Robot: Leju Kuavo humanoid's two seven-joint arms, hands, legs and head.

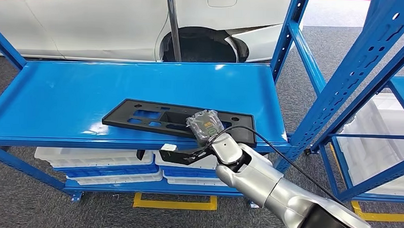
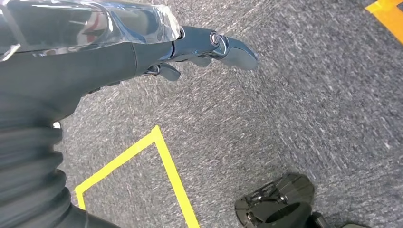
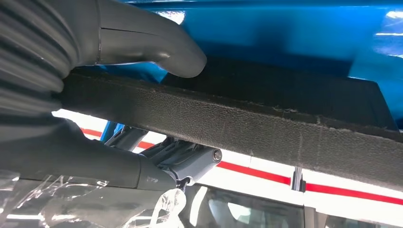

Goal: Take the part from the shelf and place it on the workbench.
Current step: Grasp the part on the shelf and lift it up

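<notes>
While the black plastic panel (image 1: pixel 177 120) is tilted, near edge raised, on the blue shelf deck (image 1: pixel 89 90), near its front edge and w/ one long side roughly parallel to that lip, the right hand (image 1: pixel 205 128) is placed at the panel's near edge, right of centre. From the right wrist view, the thick thumb (image 3: pixel 157 50) is seen on one face of the panel's rim (image 3: pixel 266 123) and darker fingers (image 3: pixel 185 159) on the opposite face, so the edge is judged to be pinched. Whether the grip is tight can't be told.

The left hand (image 2: pixel 204 47) is seen hanging over grey carpet (image 2: pixel 309 118) w/ fingers fairly straight and nothing held.

Risks, as judged from here:
- Panel is long and is held off-centre at one edge only. Once lifted, the far left end is likely to droop or swing, and the piece could be twisted out of the pinch.
- Pinch is on a thin rim, so slip is likely if the lift is quick.
- Blue uprights (image 1: pixel 289 36) stand just beside the panel's right end. A pull-out that's angled could catch the end on a post.
- Shelf lip could snag the far edge if the panel is dragged, not raised first.
- Workbench isn't identified in these views, so the carry path can't be assessed.
</notes>
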